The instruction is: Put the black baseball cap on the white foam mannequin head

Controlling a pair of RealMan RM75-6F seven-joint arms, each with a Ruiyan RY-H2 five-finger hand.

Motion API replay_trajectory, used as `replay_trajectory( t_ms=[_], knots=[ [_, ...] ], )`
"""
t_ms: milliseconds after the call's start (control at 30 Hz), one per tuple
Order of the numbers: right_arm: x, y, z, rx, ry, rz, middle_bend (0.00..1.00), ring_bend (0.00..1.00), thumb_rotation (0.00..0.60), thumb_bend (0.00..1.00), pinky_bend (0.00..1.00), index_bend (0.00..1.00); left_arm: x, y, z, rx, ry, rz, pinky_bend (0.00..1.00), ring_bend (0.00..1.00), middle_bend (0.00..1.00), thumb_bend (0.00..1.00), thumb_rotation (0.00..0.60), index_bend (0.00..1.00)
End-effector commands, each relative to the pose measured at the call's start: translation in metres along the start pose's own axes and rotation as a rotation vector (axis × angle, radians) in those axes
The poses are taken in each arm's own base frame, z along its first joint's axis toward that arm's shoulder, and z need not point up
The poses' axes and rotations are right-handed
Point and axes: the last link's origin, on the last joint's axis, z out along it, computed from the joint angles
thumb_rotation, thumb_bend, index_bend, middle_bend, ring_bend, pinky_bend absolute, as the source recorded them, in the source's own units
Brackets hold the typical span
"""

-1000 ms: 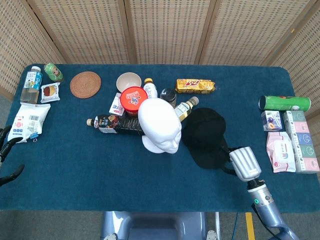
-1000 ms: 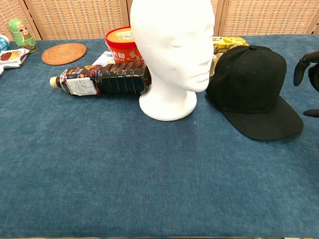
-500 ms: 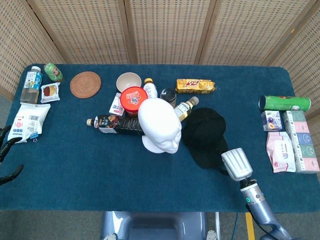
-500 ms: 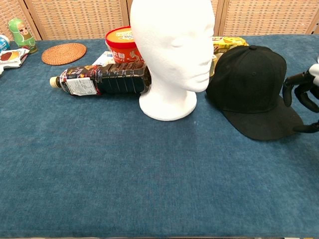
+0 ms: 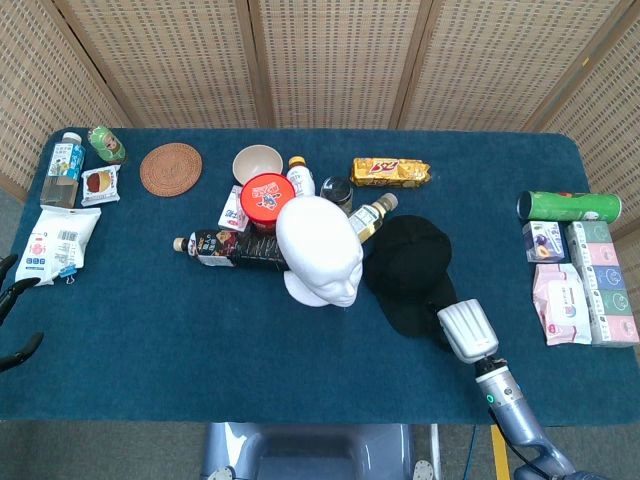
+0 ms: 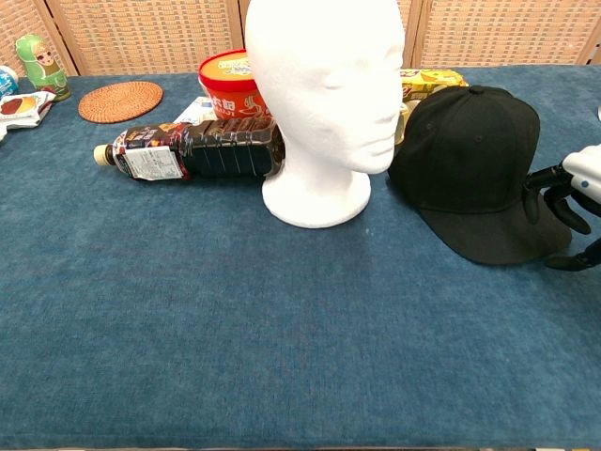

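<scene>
Left hand just hangs off the table's left edge, can't tell its grip. Mannequin head stands mid-table, black cap just right of it. Right hand, fingers apart and empty, is at the brim; a sloppy grab could shove the cap into the bottles behind.

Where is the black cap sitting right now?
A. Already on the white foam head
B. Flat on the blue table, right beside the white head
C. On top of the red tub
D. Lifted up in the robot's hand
B: the black baseball cap lies on the table next to the bare white foam mannequin head, while the right hand reaches at its brim edge without lifting it.
</scene>
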Motion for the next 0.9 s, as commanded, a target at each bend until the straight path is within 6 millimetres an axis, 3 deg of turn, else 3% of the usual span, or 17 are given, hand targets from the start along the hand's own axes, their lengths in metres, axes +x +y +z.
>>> replay_trajectory(
  t_ms=[33, 900],
  knots=[
    [-0.002, -0.001, 0.002, 0.001, 0.001, -0.001, 0.78, 0.85, 0.6, 0.11, 0.84, 0.53, 0.0, -0.001, 0.0, 0.003, 0.001, -0.001, 0.12, 0.0, 0.04, 0.26, 0.6, 0.18],
    [-0.015, -0.008, 0.017, -0.007, 0.054, 0.025, 0.76, 0.84, 0.6, 0.11, 0.84, 0.52, 0.002, -0.008, -0.007, 0.025, 0.009, -0.004, 0.12, 0.0, 0.04, 0.25, 0.6, 0.18]
  ],
)
